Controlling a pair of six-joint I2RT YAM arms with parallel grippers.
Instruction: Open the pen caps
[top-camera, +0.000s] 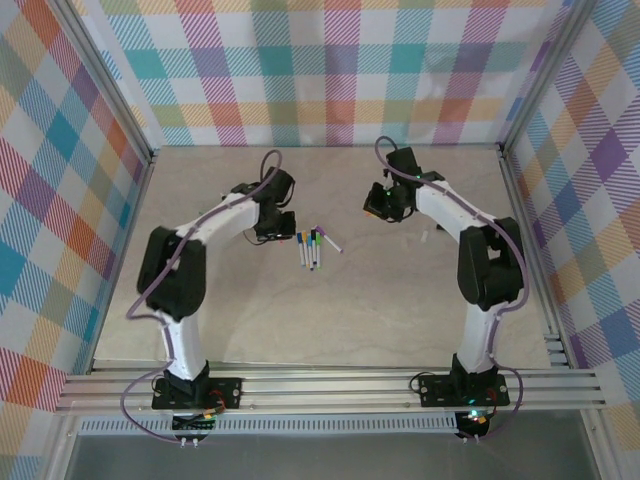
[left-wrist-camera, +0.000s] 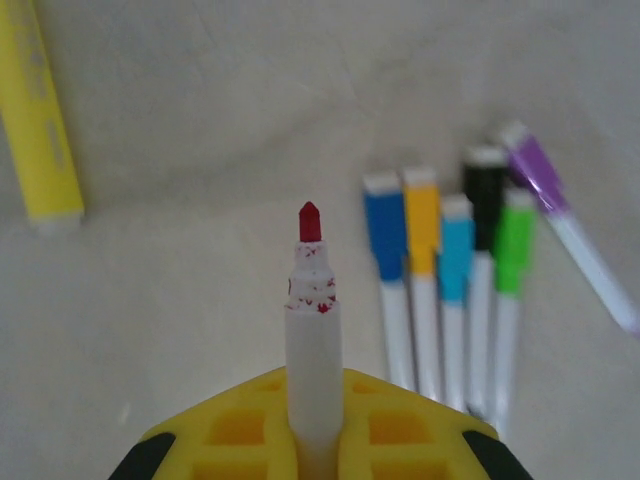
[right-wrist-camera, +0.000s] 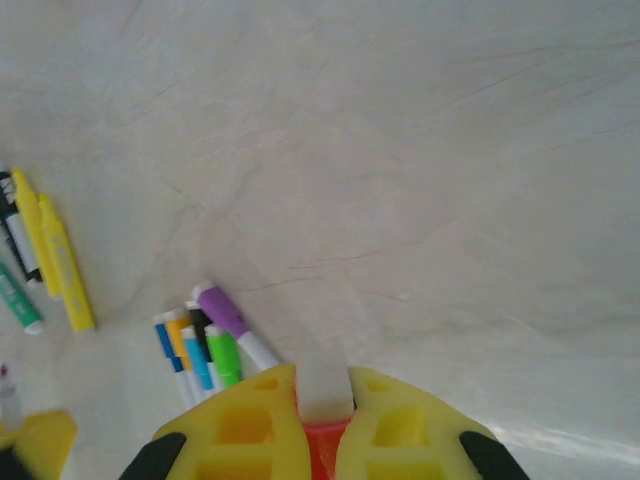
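We see the left arm (top-camera: 205, 228) and right arm (top-camera: 452, 212) in white shells with black joint housings, a purple cable (top-camera: 266, 158) looping along each. Black base plates (top-camera: 225, 390) anchor them. The left end effector (left-wrist-camera: 315, 430) and right end effector (right-wrist-camera: 322, 410) have yellow, grid-recessed fingers (left-wrist-camera: 240, 428) with black corners.

There are at least ten capped pens (left-wrist-camera: 455, 260) (plus one uncapped pen (left-wrist-camera: 313, 340), one separate cap (right-wrist-camera: 322, 388)).

Bright, even light; both wrist views softly blurred.

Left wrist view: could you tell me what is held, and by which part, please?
An uncapped white-barrelled marker pen with a red tip, gripped by its barrel between the yellow fingers.
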